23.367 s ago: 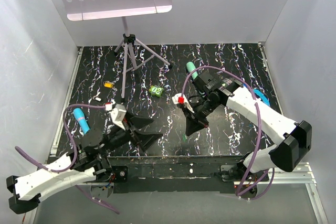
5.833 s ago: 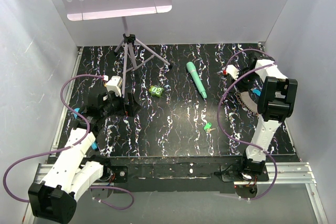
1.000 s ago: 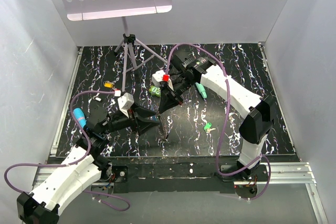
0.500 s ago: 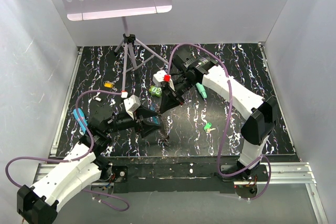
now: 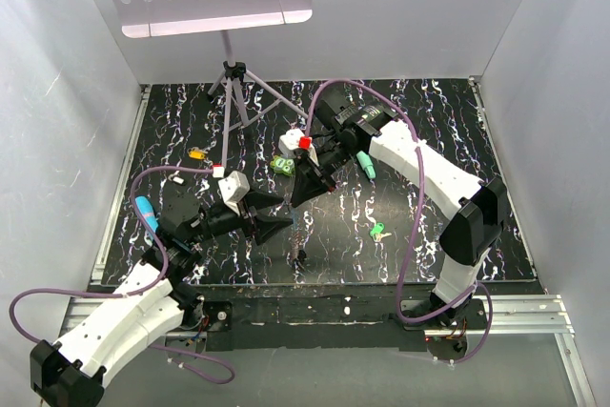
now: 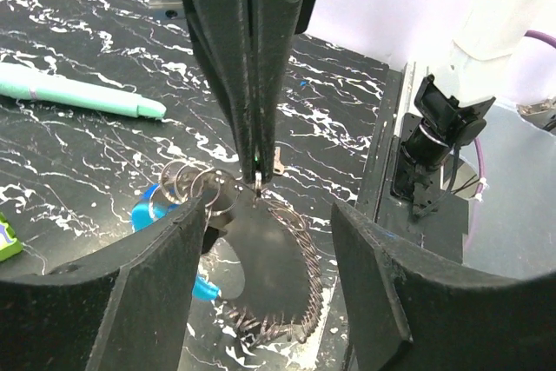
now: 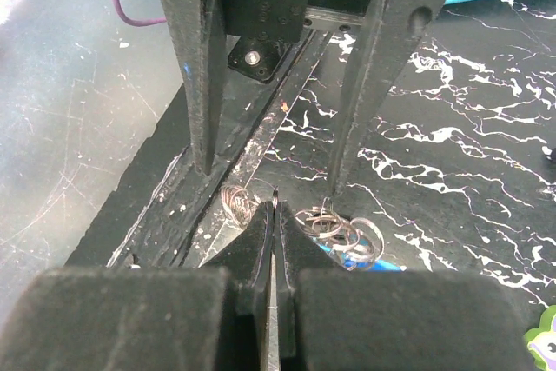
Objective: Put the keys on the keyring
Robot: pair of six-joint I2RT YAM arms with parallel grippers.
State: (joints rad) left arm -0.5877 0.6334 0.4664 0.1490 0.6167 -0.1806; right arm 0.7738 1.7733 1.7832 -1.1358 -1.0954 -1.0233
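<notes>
The right gripper (image 6: 259,176) comes down from the top middle of the left wrist view. Its 2 black fingers are clenched together on the fine grey bead chain of the keyring (image 6: 305,251). The chain is pinched at the very tips, and its loop sags away from them toward the lower middle of that frame. The blue clasp (image 6: 146,213) lies at the lower left of the tips, with a cluster of thin metal rings (image 6: 186,181) just above it.

The left gripper (image 6: 271,208) is released. Its 2 broad fingers stand wide apart in the lower left and lower right of its own view, with the pinched chain between them. In the right wrist view the same 2 fingers reach down from the top, 1 on each side of the clenched tips, and do not touch them.

In the overhead view both grippers meet just below the middle of the frame, over the black, white-veined table (image 5: 172,131). The green key (image 5: 378,232) lies right of centre and the yellow key (image 5: 196,152) at the middle left, both well apart from the keyring. A square green block (image 5: 281,166) sits just above the grippers. A teal pen (image 6: 78,97) lies in the upper left of the left wrist view. The block's face shows a pattern at the lower right edge of the right wrist view, but no lettering can be made out.
</notes>
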